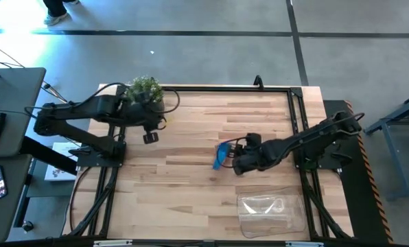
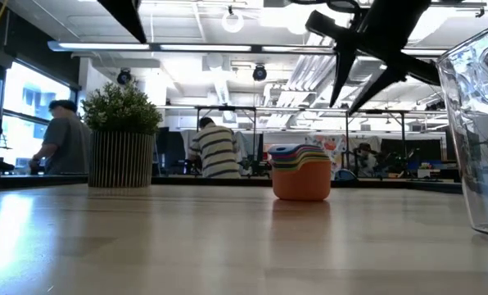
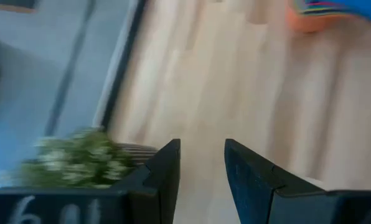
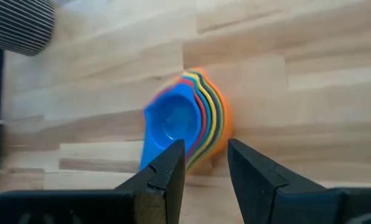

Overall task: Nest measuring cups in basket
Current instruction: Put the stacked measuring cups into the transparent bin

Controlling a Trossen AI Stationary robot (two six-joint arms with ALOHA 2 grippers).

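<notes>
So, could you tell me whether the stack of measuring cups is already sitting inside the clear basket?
No, the stack of measuring cups stands on the bare table, apart from the basket, which lies nearer the front edge.

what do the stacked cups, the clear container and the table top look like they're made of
Stacked cups: likely smooth plastic, given the solid bright colours and the soft sheen inside the blue one.
Clear container: probably transparent plastic; the table shows through it and its walls catch glare.
Table top: wood, apparently jointed strips, with visible grain and a matte-to-satin finish.
</notes>
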